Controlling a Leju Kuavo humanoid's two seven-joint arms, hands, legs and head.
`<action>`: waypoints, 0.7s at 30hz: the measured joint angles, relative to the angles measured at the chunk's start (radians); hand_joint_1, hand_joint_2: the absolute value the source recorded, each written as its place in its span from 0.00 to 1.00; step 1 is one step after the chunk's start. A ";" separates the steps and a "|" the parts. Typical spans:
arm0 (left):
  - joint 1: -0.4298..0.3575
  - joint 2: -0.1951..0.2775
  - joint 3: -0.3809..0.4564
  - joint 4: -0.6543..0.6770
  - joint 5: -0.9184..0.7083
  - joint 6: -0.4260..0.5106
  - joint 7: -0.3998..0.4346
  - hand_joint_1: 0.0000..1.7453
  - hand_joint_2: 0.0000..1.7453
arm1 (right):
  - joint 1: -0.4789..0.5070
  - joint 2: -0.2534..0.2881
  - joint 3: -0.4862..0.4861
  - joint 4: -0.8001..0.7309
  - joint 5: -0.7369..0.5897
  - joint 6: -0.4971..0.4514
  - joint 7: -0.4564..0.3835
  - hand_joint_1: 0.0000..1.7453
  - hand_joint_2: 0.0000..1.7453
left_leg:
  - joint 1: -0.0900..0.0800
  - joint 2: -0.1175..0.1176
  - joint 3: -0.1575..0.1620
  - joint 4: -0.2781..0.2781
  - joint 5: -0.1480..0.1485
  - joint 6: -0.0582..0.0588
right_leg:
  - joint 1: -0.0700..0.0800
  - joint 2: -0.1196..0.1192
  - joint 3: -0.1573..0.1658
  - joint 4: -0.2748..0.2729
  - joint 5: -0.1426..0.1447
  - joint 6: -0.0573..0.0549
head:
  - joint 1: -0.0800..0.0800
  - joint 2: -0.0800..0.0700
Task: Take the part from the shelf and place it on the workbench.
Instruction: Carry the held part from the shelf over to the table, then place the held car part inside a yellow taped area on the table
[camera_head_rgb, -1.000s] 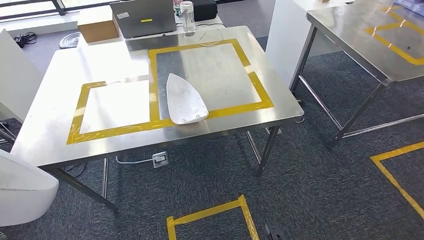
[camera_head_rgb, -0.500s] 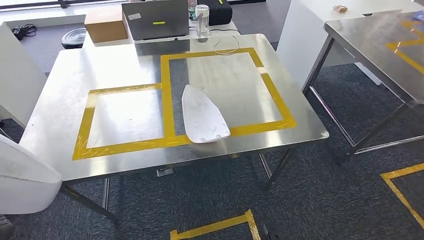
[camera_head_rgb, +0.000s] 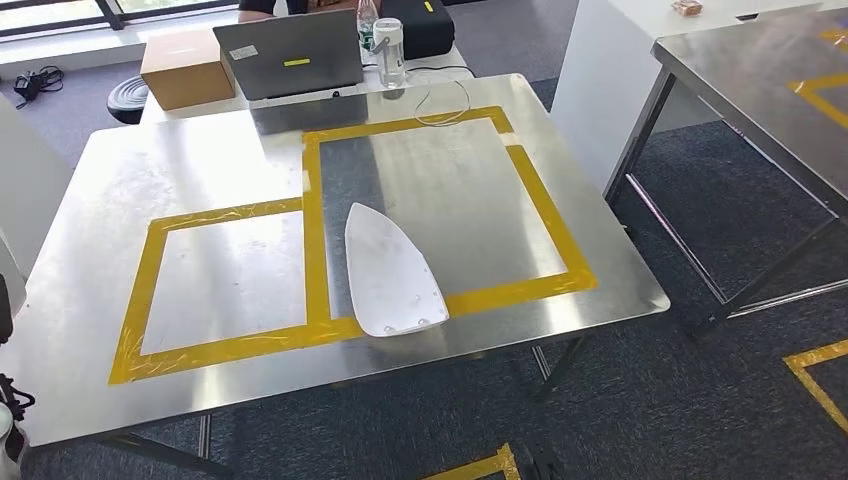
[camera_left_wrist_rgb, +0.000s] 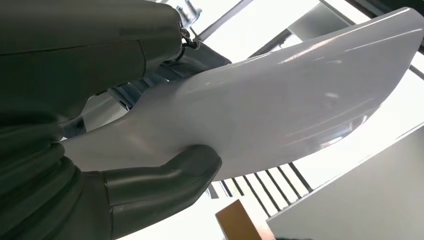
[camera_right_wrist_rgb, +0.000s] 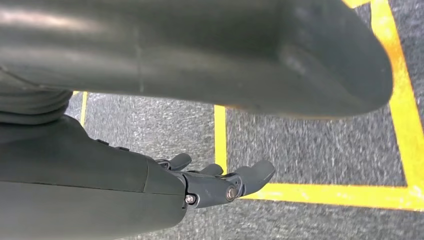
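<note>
The left hand (camera_left_wrist_rgb: 100, 165) is clasping a white part (camera_left_wrist_rgb: 280, 95), thumb under its edge and fingers (camera_left_wrist_rgb: 165, 75) over its back, so this part is riding in the hand, not yet on the bench (camera_head_rgb: 110, 180). A second white part (camera_head_rgb: 392, 272) is lying on the bench across the near strip of the larger yellow-taped square (camera_head_rgb: 530, 170), just right of the smaller taped square (camera_head_rgb: 222, 280). The right hand (camera_right_wrist_rgb: 220, 182) is hanging over carpet, fingers (camera_right_wrist_rgb: 255, 172) loosely apart and holding nothing.

Risk, as I judge it: the glossy shell is slipping from a thumb-edge hold, or being set down onto the part already there.

Count: two white parts, two taped squares on the bench, one laptop (camera_head_rgb: 290, 52), one cardboard box (camera_head_rgb: 185, 68), two bottles (camera_head_rgb: 389, 50).
</note>
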 joint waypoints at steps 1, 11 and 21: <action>-0.058 0.004 -0.024 0.075 -0.050 0.029 0.010 1.00 1.00 | -0.001 0.000 0.000 0.000 0.002 0.000 0.001 0.00 0.00 | -0.001 0.000 0.002 -0.060 0.065 0.002 | 0.001 0.001 0.011 0.003 -0.010 0.003 | 0.000 0.000; -0.342 -0.065 -0.261 0.469 -0.347 0.144 0.121 1.00 1.00 | -0.009 -0.001 0.000 0.001 0.006 -0.006 0.005 0.00 0.00 | -0.006 -0.002 0.017 -0.163 0.164 0.033 | 0.007 0.007 0.033 -0.030 -0.016 0.008 | 0.001 0.000; -0.339 -0.160 -0.448 0.575 -0.489 0.185 0.142 1.00 1.00 | -0.008 -0.001 0.000 0.001 0.017 -0.010 0.030 0.00 0.00 | -0.012 -0.004 0.027 -0.164 0.154 0.048 | 0.002 0.001 0.054 -0.054 -0.026 0.036 | 0.001 0.000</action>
